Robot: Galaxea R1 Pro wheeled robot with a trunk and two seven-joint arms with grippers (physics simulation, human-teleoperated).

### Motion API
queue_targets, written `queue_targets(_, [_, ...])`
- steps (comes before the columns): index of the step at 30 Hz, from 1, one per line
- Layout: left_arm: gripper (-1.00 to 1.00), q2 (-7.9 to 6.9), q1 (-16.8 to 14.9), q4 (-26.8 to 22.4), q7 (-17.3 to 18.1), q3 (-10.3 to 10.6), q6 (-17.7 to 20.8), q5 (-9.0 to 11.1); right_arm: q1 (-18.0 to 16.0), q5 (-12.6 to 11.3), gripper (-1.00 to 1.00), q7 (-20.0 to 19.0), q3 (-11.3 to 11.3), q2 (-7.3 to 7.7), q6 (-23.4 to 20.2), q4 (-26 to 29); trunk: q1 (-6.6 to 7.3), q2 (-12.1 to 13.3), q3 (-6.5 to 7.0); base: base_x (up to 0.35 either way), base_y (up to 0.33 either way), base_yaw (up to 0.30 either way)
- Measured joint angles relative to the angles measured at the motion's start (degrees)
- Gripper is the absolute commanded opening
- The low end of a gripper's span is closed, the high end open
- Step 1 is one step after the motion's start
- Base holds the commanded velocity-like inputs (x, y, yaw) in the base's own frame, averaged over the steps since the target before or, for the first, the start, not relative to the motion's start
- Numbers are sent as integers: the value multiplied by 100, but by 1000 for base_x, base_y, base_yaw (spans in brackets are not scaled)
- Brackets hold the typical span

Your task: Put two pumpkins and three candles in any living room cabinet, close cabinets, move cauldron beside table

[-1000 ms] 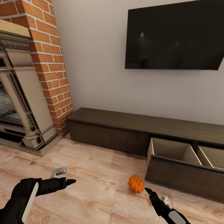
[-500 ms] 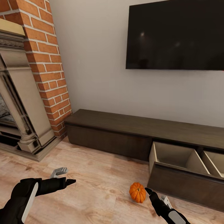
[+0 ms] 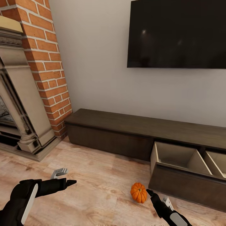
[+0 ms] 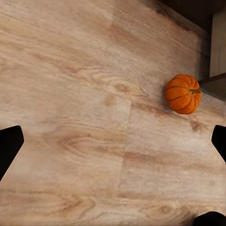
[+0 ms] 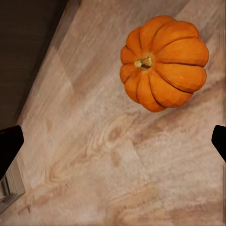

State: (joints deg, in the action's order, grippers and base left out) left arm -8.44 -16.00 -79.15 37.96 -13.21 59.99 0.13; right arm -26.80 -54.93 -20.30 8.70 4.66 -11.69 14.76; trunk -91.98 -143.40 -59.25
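Observation:
One orange ribbed pumpkin (image 3: 139, 192) lies on the wooden floor just in front of the long dark brown cabinet (image 3: 125, 125). Two of the cabinet's drawers (image 3: 175, 157) stand pulled out at the right, showing pale wood insides. My right gripper (image 3: 158, 196) is open, low over the floor, its black fingertips still above and short of the pumpkin. In the right wrist view the pumpkin (image 5: 165, 61) lies ahead of the open gripper (image 5: 113, 141), not between the fingers. My left gripper (image 3: 65, 177) is open over bare floor at the left. From the left wrist view the pumpkin (image 4: 182, 93) lies off to one side.
A stone fireplace (image 3: 18, 103) with a red brick chimney (image 3: 47, 62) stands at the left. A large black TV (image 3: 177, 33) hangs on the wall above the cabinet. The front of the open drawer (image 3: 185, 185) juts out just right of the pumpkin.
The whole view has shifted a little, so the camera moved. The pumpkin now lies slightly closer to my right gripper. Both grippers keep their open pose.

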Motion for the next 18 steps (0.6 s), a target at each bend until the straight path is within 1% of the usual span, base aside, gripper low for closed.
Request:
queue_targets(10, [100,0,0,-13,1,-65,0,7,0,0,100,0,-2,0,5,0,-26,-13,-222,0,0,0])
queue_targets(18, [100,0,0,-13,3,-76,0,11,0,0,100,0,0,0,9,0,-46,-24,-399,0,0,0])
